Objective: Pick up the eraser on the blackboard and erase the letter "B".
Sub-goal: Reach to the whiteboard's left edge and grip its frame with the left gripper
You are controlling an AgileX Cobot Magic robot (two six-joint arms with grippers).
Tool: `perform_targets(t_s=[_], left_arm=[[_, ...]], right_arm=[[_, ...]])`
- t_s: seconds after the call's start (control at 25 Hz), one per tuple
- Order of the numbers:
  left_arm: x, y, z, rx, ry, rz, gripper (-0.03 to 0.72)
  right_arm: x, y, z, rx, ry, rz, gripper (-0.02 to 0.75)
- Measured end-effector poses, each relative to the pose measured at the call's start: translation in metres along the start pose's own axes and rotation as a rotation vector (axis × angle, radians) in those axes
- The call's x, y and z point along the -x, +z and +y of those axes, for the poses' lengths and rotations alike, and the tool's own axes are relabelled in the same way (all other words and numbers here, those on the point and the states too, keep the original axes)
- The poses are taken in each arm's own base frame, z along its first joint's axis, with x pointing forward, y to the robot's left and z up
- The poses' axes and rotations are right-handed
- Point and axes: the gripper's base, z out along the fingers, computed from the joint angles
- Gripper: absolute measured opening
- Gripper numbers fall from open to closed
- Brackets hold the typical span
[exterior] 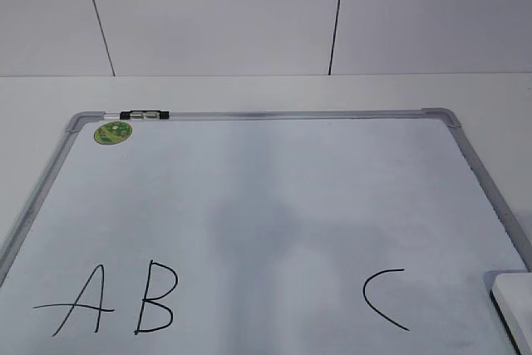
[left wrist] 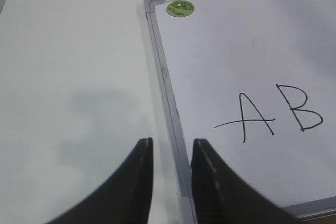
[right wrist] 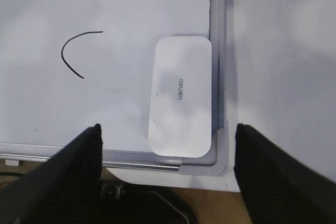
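The blackboard is a white dry-erase board with a grey frame, lying flat on the white table. The letter "B" is drawn in black near the board's front left, right of the "A"; it also shows in the left wrist view. The eraser, a flat white block with grey print, lies in the board's front right corner; its edge shows in the exterior view. My right gripper hovers wide open and empty over the eraser's near end. My left gripper is narrowly open and empty above the board's left frame.
A black "C" sits left of the eraser, also in the right wrist view. A round green sticker and a black clip are at the board's far left corner. White table surrounds the board; a wall stands behind.
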Motion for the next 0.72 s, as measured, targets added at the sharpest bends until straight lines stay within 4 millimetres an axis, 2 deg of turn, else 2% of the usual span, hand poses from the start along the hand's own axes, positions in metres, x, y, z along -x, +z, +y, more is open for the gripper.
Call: perform_targets(t_s=[0.16,0.28,0.4,0.64,0.72], left_arm=[[0.003,0.004,0.0,-0.015,-0.01,0.03,0.207],[0.011,0.019,0.0,-0.047,-0.036,0.127,0.209],[0.027,0.029,0.003,-0.056,-0.048,0.214,0.21],[0.063,0.051,0.009,-0.063,-0.089,0.335,0.21],[0.07,0.065,0.011,-0.065,-0.1,0.398,0.21]], right_arm=[[0.01,0.015,-0.001,0.007,0.039,0.116,0.586],[0.018,0.028,0.0,0.028,0.092,0.212,0.586],[0.027,0.036,0.001,0.049,0.128,0.283,0.587],[0.05,0.041,0.002,0.063,0.145,0.344,0.587],[0.056,0.043,0.002,0.063,0.147,0.366,0.586]])
